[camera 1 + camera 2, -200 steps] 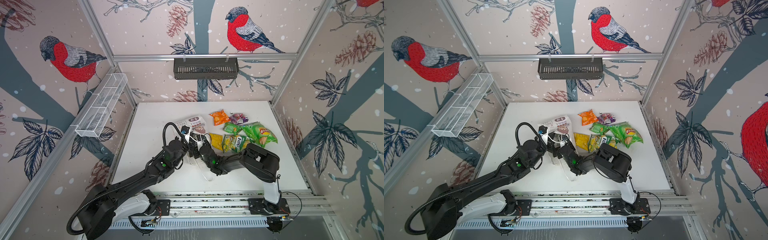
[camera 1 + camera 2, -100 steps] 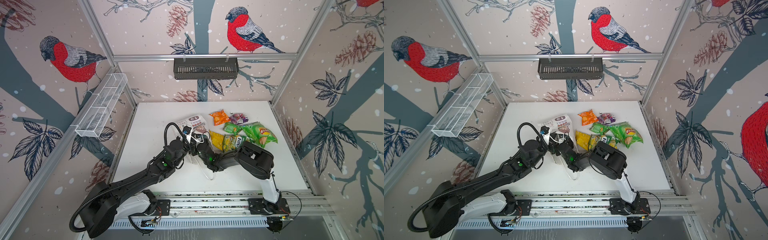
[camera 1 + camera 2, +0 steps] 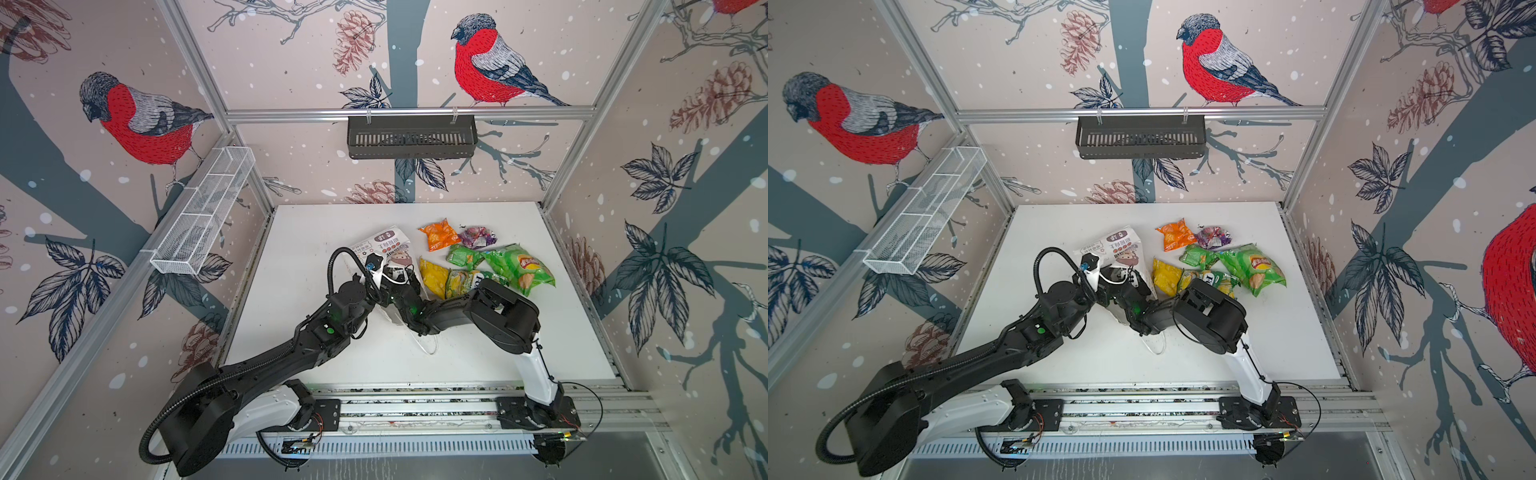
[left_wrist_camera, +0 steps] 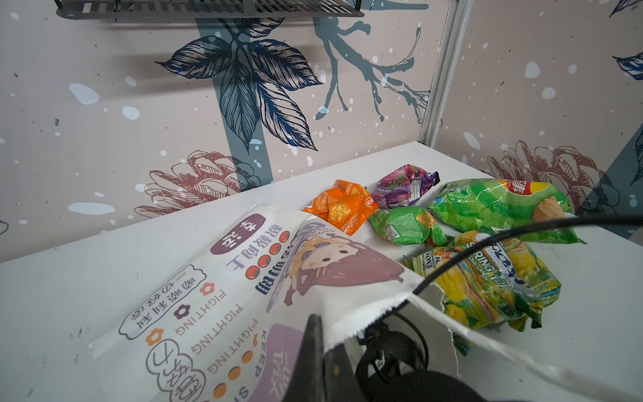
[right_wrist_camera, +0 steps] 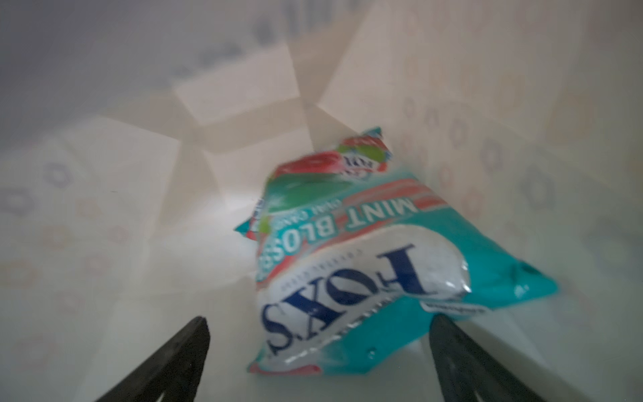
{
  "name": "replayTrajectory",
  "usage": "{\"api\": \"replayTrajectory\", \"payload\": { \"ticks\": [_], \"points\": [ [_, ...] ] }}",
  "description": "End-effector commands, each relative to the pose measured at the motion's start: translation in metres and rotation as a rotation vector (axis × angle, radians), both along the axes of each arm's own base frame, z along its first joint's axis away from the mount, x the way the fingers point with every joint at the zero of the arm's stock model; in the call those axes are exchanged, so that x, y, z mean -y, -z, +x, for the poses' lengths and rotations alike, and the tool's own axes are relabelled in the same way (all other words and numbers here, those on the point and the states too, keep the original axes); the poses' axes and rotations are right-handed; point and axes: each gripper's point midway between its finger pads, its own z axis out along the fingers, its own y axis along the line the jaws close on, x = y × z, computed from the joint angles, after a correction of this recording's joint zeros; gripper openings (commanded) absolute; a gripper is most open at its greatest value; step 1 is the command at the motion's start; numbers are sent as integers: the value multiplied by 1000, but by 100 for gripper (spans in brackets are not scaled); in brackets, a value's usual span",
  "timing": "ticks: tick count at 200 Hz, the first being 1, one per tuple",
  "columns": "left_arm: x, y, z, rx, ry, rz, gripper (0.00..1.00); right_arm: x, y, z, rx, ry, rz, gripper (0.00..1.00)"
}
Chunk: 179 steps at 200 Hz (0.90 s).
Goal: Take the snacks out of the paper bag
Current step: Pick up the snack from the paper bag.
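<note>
— We found the paper bag (image 4: 195, 278) matt white paper, its mouth edge serrated and fibrous. And the rest?

— Glossy, crinkled foil or plastic film, we agreed: the teal packet (image 5: 382, 278), the green chip bag (image 4: 494, 205), the orange packet (image 4: 342, 205). The tabletop (image 4: 69, 278) looked matt and scuffed; the frame rail (image 3: 291, 115), brushed metal; the wire basket (image 3: 203, 216), white-coated mesh.

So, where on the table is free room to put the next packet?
Free: the table's near right corner, between the Lay's bag and the front rail; also the strip left of the paper bag. Crowded: the packets right of the paper bag.
</note>
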Motion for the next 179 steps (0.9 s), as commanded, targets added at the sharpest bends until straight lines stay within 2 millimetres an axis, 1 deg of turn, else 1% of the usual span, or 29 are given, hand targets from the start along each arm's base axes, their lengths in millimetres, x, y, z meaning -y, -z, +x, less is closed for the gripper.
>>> {"api": "replayTrajectory", "payload": {
  "ticks": [1,10,30,61,74,89,98,132,158,179],
  "points": [
    [6,-13,-1,40,27,-39,0,4,6,4,-17,36,-12,100],
    [6,-11,-1,38,27,-34,0,3,6,5,-17,36,-15,100],
    [6,-6,0,35,25,-21,0,-1,4,4,-7,18,-12,94],
    [4,0,1,29,13,-8,0,-6,0,1,23,-14,2,80],
    [4,2,1,28,11,-7,0,-7,-2,1,31,-17,4,73],
    [4,2,0,29,12,-7,0,-8,-6,0,46,-24,7,61],
    [4,1,0,31,13,-9,0,-9,-8,-1,55,-30,6,57],
    [3,3,1,28,9,-4,0,-12,-13,-4,83,-32,-11,56],
    [3,5,1,24,4,-3,0,-12,-19,-9,124,-40,-21,55],
    [3,7,1,18,6,-4,0,-11,-26,-13,161,-48,-32,46]
  ]
}}
